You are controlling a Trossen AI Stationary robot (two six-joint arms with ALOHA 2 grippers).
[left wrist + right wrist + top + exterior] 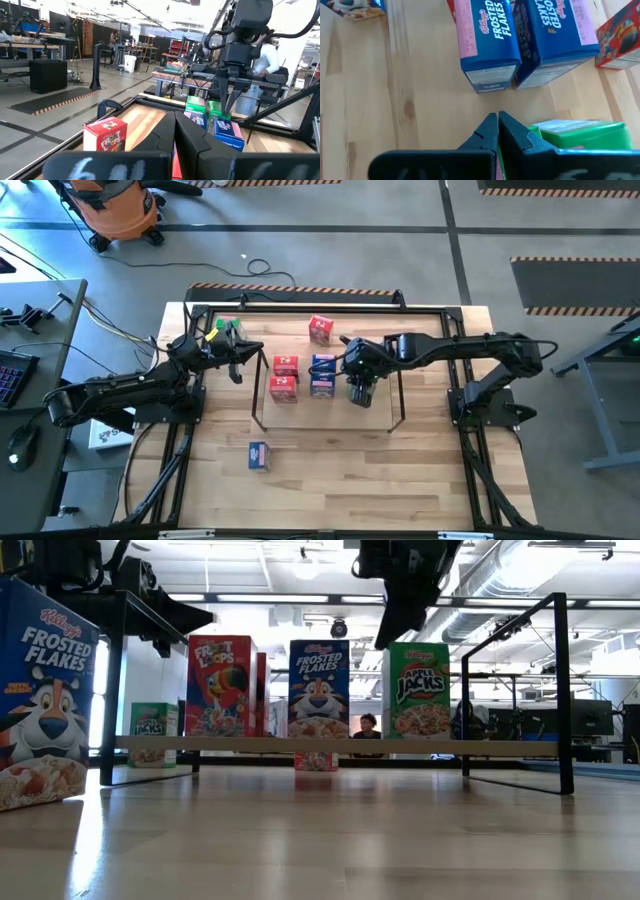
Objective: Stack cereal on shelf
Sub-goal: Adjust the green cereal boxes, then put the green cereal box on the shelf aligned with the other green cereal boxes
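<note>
Two closed, empty grippers. Your right gripper (pixel 360 392) hangs inside the thin black wire shelf (pixel 400 402), fingers pressed together, just above the green Apple Jacks box (pixel 419 690), not holding it. Beside it stand two blue Frosted Flakes boxes (pixel 322 375) and two red Froot Loops boxes (pixel 284 376). Your left gripper (pixel 236 370) waits shut at the shelf's left end. One blue box (pixel 259 455) lies apart on the wooden table (pixel 350 480).

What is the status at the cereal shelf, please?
Right hand shut, empty, above green box on shelf. Left hand shut, empty, waiting at shelf's left end. Blue box still off-shelf. Nothing blocking.
</note>
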